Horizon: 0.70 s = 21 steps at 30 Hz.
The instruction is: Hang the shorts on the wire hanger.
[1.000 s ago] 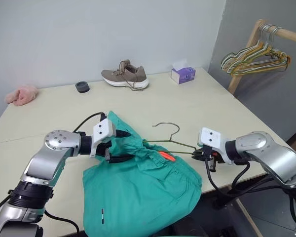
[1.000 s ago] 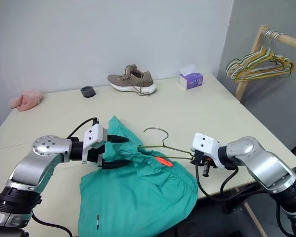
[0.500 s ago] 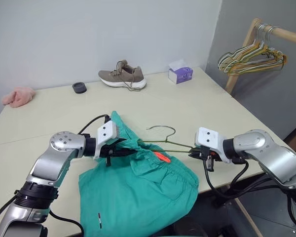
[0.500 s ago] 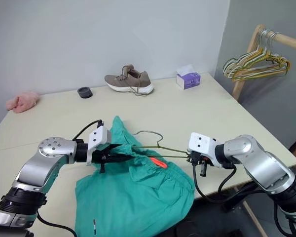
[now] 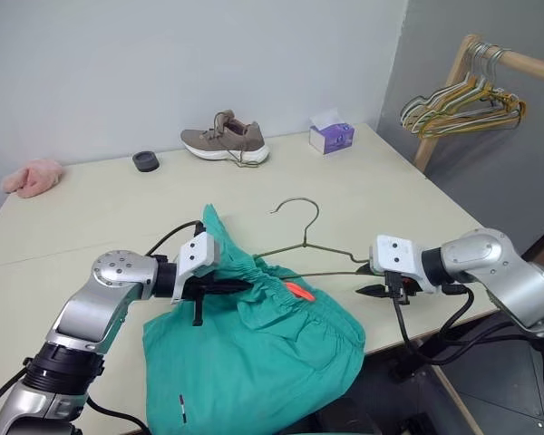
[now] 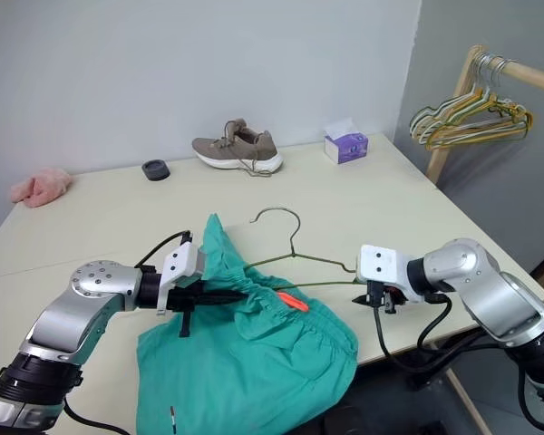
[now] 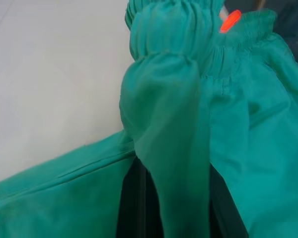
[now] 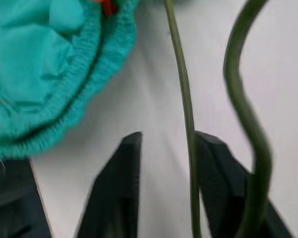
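The teal-green shorts [image 5: 254, 353] lie bunched at the table's near edge, with the orange drawcord [image 5: 296, 291] showing at the gathered waistband. My left gripper [image 5: 240, 286] is shut on a fold of the waistband [image 7: 174, 148]. The olive wire hanger [image 5: 304, 245] is up off the table, its hook [image 5: 295, 204] pointing away from me and one shoulder tucked into the waistband. At the hanger's right corner my right gripper [image 5: 370, 280] is open, and the wire [image 8: 181, 99] runs between its spread fingers [image 8: 121, 188].
At the far side of the table [image 5: 390, 190] lie a tan shoe [image 5: 225, 140], a purple tissue box [image 5: 332, 138], a small black ring [image 5: 146, 161] and a pink cloth [image 5: 34, 175]. A wooden rack [image 5: 521, 63] with bunched hangers [image 5: 462, 104] stands to the right.
My left gripper has closed on the shorts' waistband. My right gripper has opened off the hanger's corner, and the hook has swung farther from me.
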Each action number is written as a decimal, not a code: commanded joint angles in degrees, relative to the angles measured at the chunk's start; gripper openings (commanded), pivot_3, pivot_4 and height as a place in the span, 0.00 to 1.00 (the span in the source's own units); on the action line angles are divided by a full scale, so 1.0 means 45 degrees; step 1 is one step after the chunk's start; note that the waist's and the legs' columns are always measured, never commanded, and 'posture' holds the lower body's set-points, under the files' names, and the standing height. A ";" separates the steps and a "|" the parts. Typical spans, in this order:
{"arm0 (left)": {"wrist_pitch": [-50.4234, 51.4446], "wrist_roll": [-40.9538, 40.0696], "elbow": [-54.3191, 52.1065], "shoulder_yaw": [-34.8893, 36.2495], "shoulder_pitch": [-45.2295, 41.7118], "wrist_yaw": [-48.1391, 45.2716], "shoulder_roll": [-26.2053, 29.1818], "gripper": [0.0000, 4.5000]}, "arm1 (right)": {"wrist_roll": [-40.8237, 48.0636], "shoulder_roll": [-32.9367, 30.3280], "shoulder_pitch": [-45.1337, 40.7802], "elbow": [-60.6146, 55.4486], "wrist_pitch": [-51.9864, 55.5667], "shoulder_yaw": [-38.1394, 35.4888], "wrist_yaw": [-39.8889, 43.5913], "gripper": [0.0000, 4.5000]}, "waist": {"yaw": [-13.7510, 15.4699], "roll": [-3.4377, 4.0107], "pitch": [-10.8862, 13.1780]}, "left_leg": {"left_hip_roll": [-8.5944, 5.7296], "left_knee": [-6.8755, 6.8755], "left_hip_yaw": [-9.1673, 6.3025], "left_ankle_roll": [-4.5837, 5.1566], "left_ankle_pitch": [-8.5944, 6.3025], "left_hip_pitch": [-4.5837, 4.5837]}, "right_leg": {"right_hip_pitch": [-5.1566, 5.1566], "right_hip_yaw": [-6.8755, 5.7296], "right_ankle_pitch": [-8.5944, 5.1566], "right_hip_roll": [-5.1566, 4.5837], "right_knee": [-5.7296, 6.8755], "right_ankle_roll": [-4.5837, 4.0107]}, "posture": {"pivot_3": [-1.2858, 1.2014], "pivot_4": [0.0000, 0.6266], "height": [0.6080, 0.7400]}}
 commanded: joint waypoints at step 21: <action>0.0003 -0.0161 0.1608 0.1735 -0.1483 0.1774 -0.0238 0.00 | 0.4906 0.4518 0.2299 -0.1322 0.8627 -0.4046 -0.4040 1.00 | -0.0003 -0.0015 -0.0016 | 0.0000 0.0124 -0.0008 0.0011 -0.0006 -0.0004 | 0.0046 0.0001 0.0029 0.0005 0.0018 0.0024 | 0.38 0.00 1.00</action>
